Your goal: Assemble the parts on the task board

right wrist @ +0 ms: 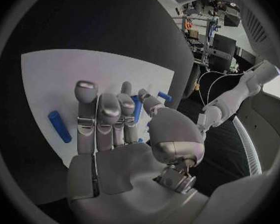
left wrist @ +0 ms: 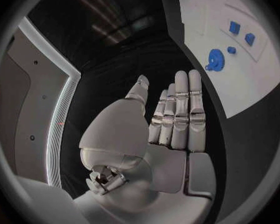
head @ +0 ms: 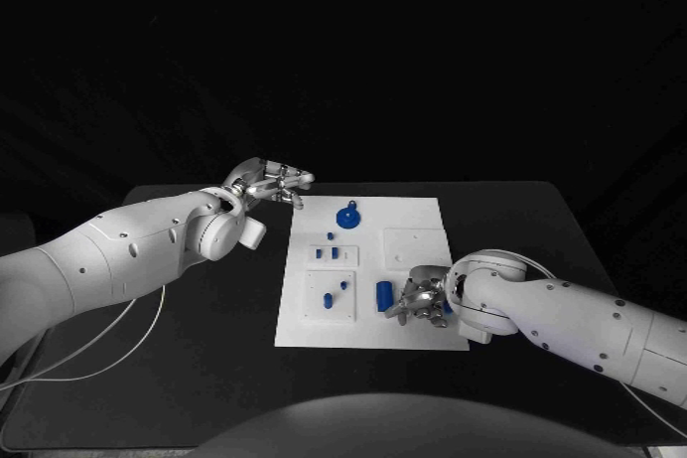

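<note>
Black bench [head: 201,349] under dark surroundings carries the white task board [head: 430,220] at its middle. Raised white panels sit on the board, and the blue parts are spread among them.

Left robot hand [head: 275,183]: positioned off the far left corner of the board, above the bench surface and clear of the board. In the left wrist view the left robot hand [left wrist: 171,119] has its fingers [left wrist: 181,104] straight and pressed side by side, thumb slightly apart, nothing held. A blue gear-shaped part [left wrist: 215,58] lies on the board beyond the fingertips, not touching them; in the head view the same gear-shaped part [head: 348,217] sits near the far edge of the board. Small blue blocks [left wrist: 241,33] stand further along the board.

Right robot hand [head: 425,301]: over the near right portion of the board, palm down. In the right wrist view the right robot hand [right wrist: 112,122] has its fingers curled towards the thumb over the board, close together. A blue cylinder [right wrist: 60,126] lies flat on the board just beside the fingers, apart from them; the head view shows this cylinder [head: 384,295] mostly hidden under the hand. Another blue piece [right wrist: 137,108] shows between the fingers and the thumb; whether it is pinched or merely lying beneath cannot be determined.

Small blue pegs [head: 334,250] stand in the middle left panel.
</note>
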Robot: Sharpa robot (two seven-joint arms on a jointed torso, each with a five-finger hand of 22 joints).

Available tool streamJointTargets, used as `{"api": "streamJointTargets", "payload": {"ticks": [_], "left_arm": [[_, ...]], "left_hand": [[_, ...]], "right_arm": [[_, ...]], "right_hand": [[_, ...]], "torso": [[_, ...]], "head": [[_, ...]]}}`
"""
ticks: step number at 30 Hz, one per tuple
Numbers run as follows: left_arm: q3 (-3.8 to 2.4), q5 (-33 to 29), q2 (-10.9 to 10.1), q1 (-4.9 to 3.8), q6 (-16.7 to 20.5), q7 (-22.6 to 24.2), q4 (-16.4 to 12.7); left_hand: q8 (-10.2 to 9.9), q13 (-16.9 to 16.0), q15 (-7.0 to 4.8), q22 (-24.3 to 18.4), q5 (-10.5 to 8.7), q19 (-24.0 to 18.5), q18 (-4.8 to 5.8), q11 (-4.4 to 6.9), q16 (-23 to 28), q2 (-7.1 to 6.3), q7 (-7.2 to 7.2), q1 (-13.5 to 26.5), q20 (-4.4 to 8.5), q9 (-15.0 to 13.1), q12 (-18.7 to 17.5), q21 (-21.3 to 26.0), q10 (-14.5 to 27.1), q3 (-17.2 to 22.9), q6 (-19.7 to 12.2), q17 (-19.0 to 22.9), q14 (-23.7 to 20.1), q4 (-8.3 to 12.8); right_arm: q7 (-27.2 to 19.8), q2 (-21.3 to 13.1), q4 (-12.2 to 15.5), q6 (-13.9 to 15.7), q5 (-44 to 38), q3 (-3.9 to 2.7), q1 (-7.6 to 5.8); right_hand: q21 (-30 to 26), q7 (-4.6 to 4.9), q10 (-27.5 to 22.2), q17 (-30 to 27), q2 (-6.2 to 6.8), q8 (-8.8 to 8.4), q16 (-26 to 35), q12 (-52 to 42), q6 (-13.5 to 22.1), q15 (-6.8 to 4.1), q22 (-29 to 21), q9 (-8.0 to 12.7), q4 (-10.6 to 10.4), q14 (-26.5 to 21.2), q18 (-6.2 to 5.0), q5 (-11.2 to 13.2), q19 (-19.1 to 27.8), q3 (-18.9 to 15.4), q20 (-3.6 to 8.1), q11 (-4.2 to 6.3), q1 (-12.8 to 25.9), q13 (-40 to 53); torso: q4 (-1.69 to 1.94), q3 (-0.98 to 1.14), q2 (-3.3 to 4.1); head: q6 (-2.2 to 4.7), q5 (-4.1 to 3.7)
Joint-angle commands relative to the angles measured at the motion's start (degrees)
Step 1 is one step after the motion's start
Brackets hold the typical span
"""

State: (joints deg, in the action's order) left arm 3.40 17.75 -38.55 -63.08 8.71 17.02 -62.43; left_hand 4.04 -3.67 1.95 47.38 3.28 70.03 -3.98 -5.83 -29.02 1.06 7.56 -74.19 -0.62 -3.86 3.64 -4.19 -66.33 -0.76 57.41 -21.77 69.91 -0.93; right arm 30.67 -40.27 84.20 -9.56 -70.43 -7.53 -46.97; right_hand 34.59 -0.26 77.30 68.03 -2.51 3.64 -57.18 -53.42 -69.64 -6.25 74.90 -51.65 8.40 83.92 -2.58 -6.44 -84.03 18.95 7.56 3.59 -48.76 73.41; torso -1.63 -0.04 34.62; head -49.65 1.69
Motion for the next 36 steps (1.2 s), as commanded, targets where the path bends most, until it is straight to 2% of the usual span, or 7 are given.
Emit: {"api": "streamJointTargets", "payload": {"ticks": [1, 6, 10, 15, 21, 25, 36], "left_arm": [[0.0, 0.0, 0.0, 0.0, -0.9, 0.2, -0.1], [0.02, 0.0, -0.1, 0.0, -0.9, 0.3, -0.1], [0.03, 0.0, -0.1, 0.0, -0.9, 0.3, 0.0], [0.04, 0.0, -0.3, 0.0, -0.8, 0.4, 0.0], [0.04, 0.1, -0.5, 0.0, -0.4, 0.6, -0.1], [0.04, 0.1, -0.6, -0.01, -0.1, 0.7, -0.2], [0.03, 0.1, -0.6, -0.01, 0.3, 1.0, -0.4]], "left_hand": [[0.3, -0.1, 0.17, -0.1, -0.18, -0.1, -0.28, 0.01, -0.2, 0.5, 0.13, 0.1, -0.34, 0.0, 0.1, 0.0, 0.4, 0.0, 0.3, 0.1, -0.2, 0.3], [0.3, -0.1, 0.17, -0.1, -0.18, -0.1, -0.28, 0.01, -0.2, 0.5, 0.13, 0.1, -0.34, 0.0, 0.1, 0.0, 0.4, 0.0, 0.3, 0.1, -0.2, 0.3], [0.3, -0.1, 0.17, -0.1, -0.18, -0.1, -0.28, 0.01, -0.2, 0.5, 0.13, 0.1, -0.34, 0.0, 0.1, 0.0, 0.4, 0.0, 0.3, 0.1, -0.2, 0.3], [0.3, -0.1, 0.17, -0.1, -0.18, -0.1, -0.28, 0.01, -0.2, 0.47, 0.13, 0.1, -0.34, 0.0, 0.1, 0.0, 0.4, 0.0, 0.3, 0.1, -0.2, 0.4], [0.3, -0.1, 0.17, 0.0, -0.19, -0.1, -0.28, 0.02, -0.3, 0.41, 0.15, 0.2, -0.34, 0.0, 0.1, 0.0, 0.3, -0.1, 0.3, 0.1, -0.2, 0.4], [0.3, -0.1, 0.15, 0.0, -0.2, -0.1, -0.29, 0.04, -0.3, 0.39, 0.19, 0.2, -0.32, 0.0, 0.1, -0.1, 0.2, -0.1, 0.3, 0.1, -0.2, 0.4], [0.3, -0.1, 0.12, 0.0, -0.2, 0.0, -0.29, 0.06, -0.3, 0.4, 0.2, 0.2, -0.29, 0.0, 0.1, -0.1, 0.1, -0.1, 0.2, 0.1, -0.1, 0.4]], "right_arm": [[-0.8, -0.2, 0.3, -1.8, 0.6, -0.01, 0.11], [-2.2, -1.1, 1.3, -2.8, 1.5, -0.01, 0.14], [-3.7, -2.4, 2.8, -4.3, 2.2, -0.34, 0.15], [-5.1, -5.2, 4.9, -4.9, 1.5, -2.39, 0.15], [-5.7, -8.2, 4.8, -2.8, -1.6, -5.59, 0.12], [-5.6, -10.1, 4.4, -2.2, -3.7, -7.21, 0.08], [-3.4, -11.9, 1.7, -2.2, -12.0, -8.35, -0.11]], "right_hand": [[-0.4, -0.31, 0.2, -0.1, 0.42, 0.07, -0.1, -0.3, 0.0, -0.18, 3.2, -0.1, 0.1, 0.2, 0.66, -0.2, -3.0, 0.2, 0.14, 0.27, 0.6, 0.0], [-0.5, -0.17, 0.1, -0.1, 2.03, 0.07, -0.1, -0.4, -0.2, -0.22, 3.2, -0.1, -0.5, 0.2, 0.65, -1.2, -3.0, -2.7, 0.08, 0.21, -0.1, 0.0], [-0.5, -0.08, 0.0, -0.2, 3.85, 0.01, 0.0, -0.3, -0.1, -0.08, 3.2, -0.2, -2.6, 0.2, 0.58, 2.9, -3.0, -5.3, -0.03, 0.0, -1.5, 0.0], [-0.8, 0.64, -0.3, -0.2, 4.27, 0.01, 0.1, -0.1, 1.1, 0.28, 3.4, 2.9, -5.3, 0.2, 0.46, 3.0, -3.0, -8.6, -0.31, -0.38, -5.3, -0.2], [-0.8, 0.86, -0.3, -0.3, 1.67, -0.01, 0.3, -0.3, 1.9, 0.32, 3.5, 9.2, -1.4, 0.2, 0.33, 0.5, -3.0, -8.9, -0.39, -0.47, -9.0, -0.2], [-0.4, 0.96, 0.0, -0.1, 1.08, -0.03, -0.1, -1.0, 2.2, 0.3, 3.6, 10.3, -0.5, 0.3, 0.31, 0.7, -3.1, -9.2, -0.34, -0.46, -9.2, 0.1], [0.7, 1.25, 0.2, 0.2, 5.1, 0.05, -1.1, -2.4, 2.9, 0.39, 3.9, 10.8, -3.4, 0.3, 0.31, 3.6, -3.1, -3.2, -0.36, -0.58, -9.7, 1.3]], "torso": [[-0.01, 0.03, 0.03], [-0.04, 0.04, 0.03], [-0.07, 0.05, 0.02], [-0.13, 0.06, -0.02], [-0.13, 0.08, -0.01], [-0.02, 0.13, 0.07], [-0.03, 0.04, 0.02]], "head": [[0.08, 0.0], [0.11, 0.01], [-0.04, -0.08], [0.3, -0.38], [0.31, -0.38], [0.57, -0.54], [0.82, -1.38]]}}
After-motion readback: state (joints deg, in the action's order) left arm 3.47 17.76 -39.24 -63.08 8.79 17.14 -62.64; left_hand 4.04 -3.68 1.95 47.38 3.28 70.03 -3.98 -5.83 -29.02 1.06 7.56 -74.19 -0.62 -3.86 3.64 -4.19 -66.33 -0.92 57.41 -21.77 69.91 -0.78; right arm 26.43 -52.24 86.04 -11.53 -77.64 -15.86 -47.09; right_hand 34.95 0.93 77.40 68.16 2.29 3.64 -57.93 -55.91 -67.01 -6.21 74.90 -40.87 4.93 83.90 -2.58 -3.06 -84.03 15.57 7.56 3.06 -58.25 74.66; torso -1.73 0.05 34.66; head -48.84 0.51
